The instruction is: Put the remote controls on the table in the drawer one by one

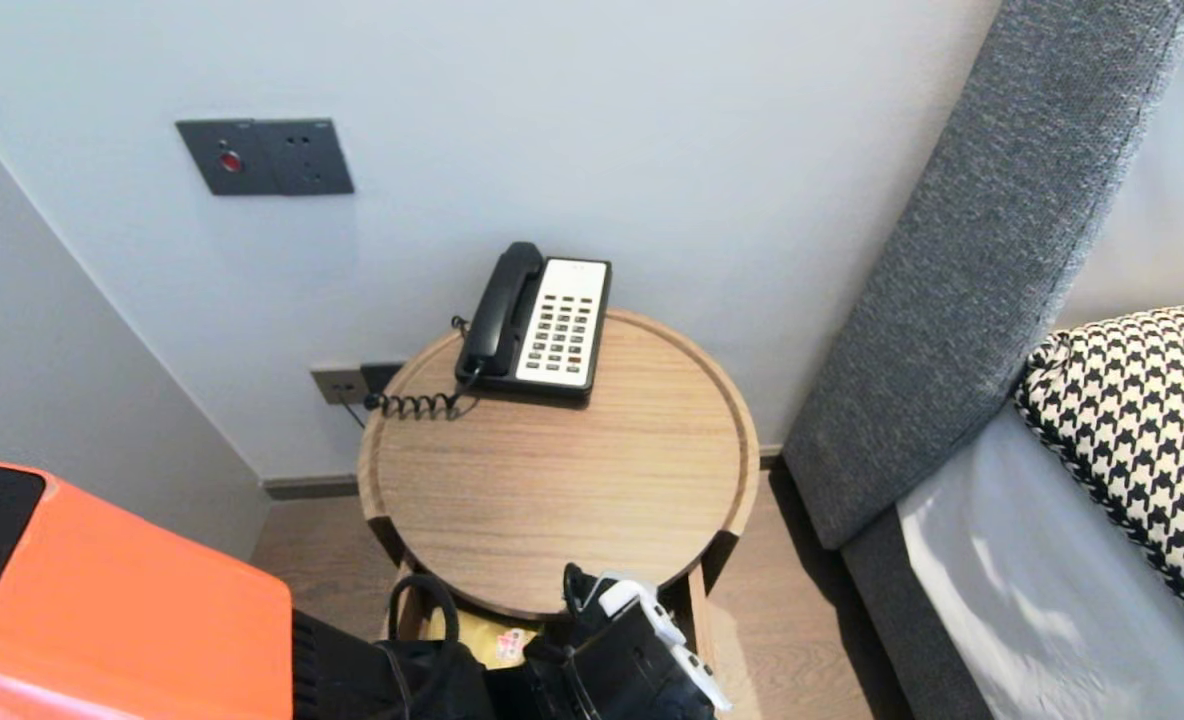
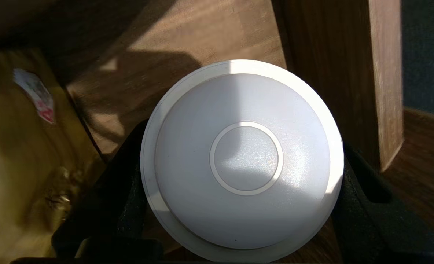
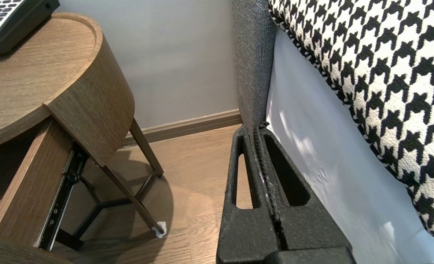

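Inside the open drawer under the one round wooden table lies one yellow packet. Next comes one white disc, domed face toward the wrist, round with no long axis, clamped rim to rim by the left gripper. Right of the table, over wood floor beside the bed, the right gripper is pressed closed, empty.

The disc is white, round and smooth. It has a shallow dome inside a thin flat rim, and a raised ring marks a small circle at its centre. It sits between the two black fingers of the left gripper, one finger against each opposite side of the rim. Its domed face is turned back toward the wrist. Light falls across one side, and the other side is in shade.
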